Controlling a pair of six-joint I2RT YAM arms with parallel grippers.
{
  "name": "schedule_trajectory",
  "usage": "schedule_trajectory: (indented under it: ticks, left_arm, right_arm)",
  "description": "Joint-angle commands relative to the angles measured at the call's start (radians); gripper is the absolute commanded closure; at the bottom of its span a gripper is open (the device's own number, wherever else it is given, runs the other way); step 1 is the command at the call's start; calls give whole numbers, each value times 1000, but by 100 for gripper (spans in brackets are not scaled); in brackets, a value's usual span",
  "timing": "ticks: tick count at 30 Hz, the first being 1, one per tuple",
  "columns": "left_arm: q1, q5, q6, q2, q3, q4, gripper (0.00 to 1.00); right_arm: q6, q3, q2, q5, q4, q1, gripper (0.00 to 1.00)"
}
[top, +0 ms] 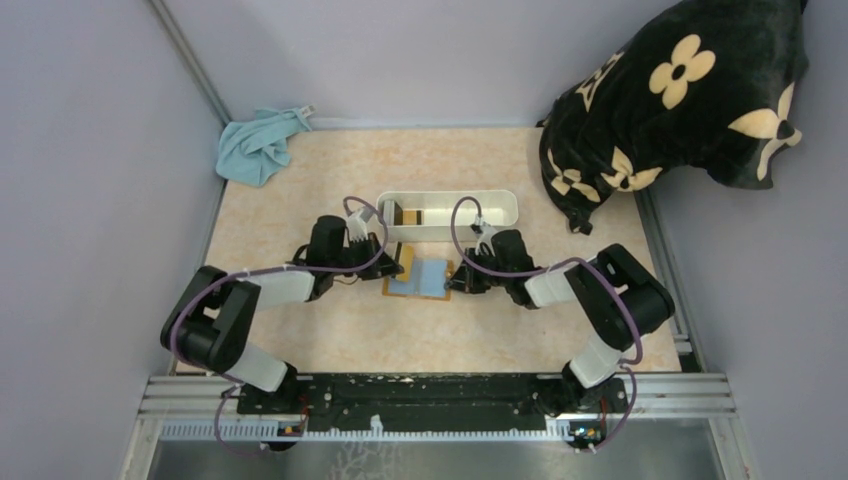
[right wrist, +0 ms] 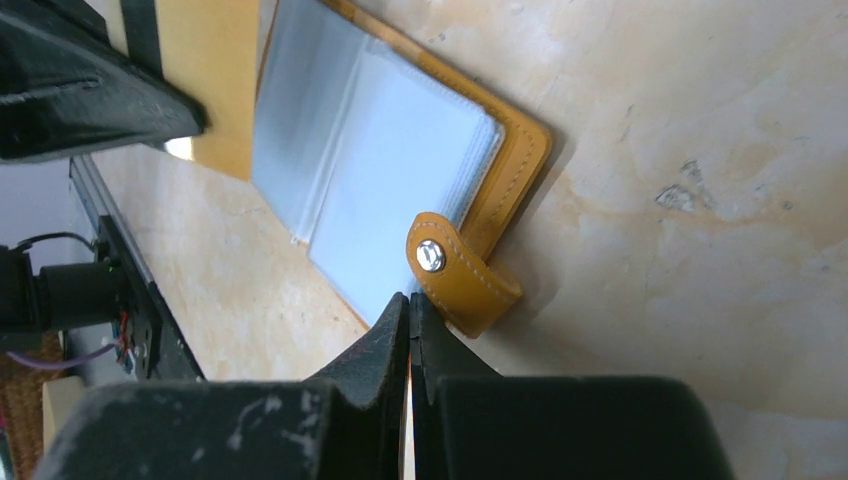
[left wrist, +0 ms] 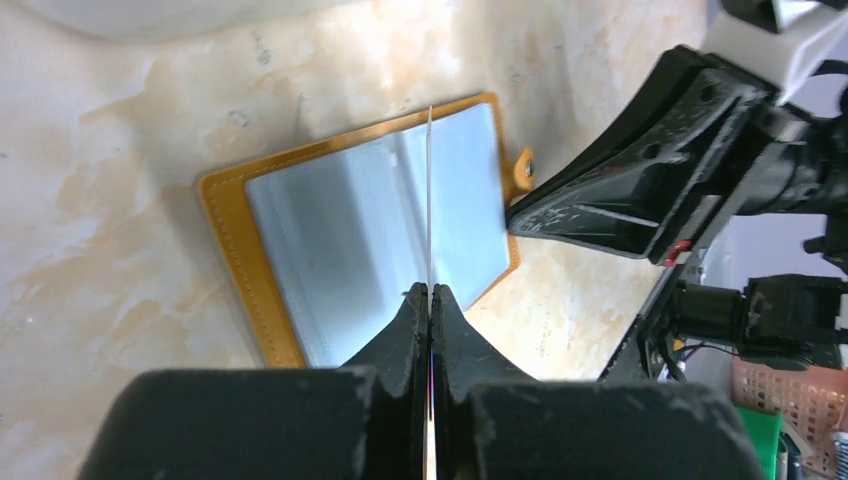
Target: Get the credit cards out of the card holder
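Tabletop (top: 300,330), pale and marbled, both arms reaching to its middle. Card holder (top: 422,280) lying open and flat there, just in front of white tray (top: 500,208), clear sleeves (right wrist: 390,170) facing up. Credit card (left wrist: 430,200) standing on edge above the open holder, tan face with dark stripe toward right wrist view; cannot tell whether far edge sits in a sleeve. Left gripper (left wrist: 430,292) clamped on card's near edge. Right gripper (right wrist: 410,300) clenched, tips at holder's rim beside snap tab (right wrist: 455,275); cannot tell whether nipping a sleeve. Probably mid-extraction. Draw card straight along its own plane, no twist. Press right tips down to pin holder. Watch for holder lifting or sliding with card. Pause if sleeve drags.
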Motion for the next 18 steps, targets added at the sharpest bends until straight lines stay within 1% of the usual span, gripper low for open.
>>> schedule_trajectory:
  ticks: [1,3,5,6,7,9,10,12,15,17,18]
  left_arm:
    - [6,66,-22,-69,11,34,100]
    - [6,117,-71,-80,-4,117,100]
    - [7,154,-119,-86,-19,192,100]
    - [7,165,-139,-87,-25,222,100]
    - [6,170,-151,-87,-25,232,100]
    - [7,159,-153,-94,-11,202,100]
    - [7,139,-148,-104,3,169,100]
    - [7,55,-131,-134,39,76,100]
    - [7,-98,-73,-152,178,-183,100]
    - [9,-176,-44,-141,287,-308,100]
    - [8,-211,-35,-130,315,-353,100]
  right_arm:
    - [14,-16,-93,-75,20,-5,100]
    - [35,-13,-138,-101,36,-5,100]
    - [40,-5,-186,-111,33,-5,93]
    - [42,0,-212,-113,28,-5,87]
    - [42,4,-235,-113,24,-5,82]
    - [29,16,-276,-104,1,-5,75]
    - [18,22,-290,-95,-21,-5,73]
    - [-2,34,-310,-72,-61,-5,73]
    - [-11,30,-320,-61,-77,-5,73]
    - [-7,22,-317,-65,-71,-5,73]
    - [-6,16,-315,-67,-64,-5,73]
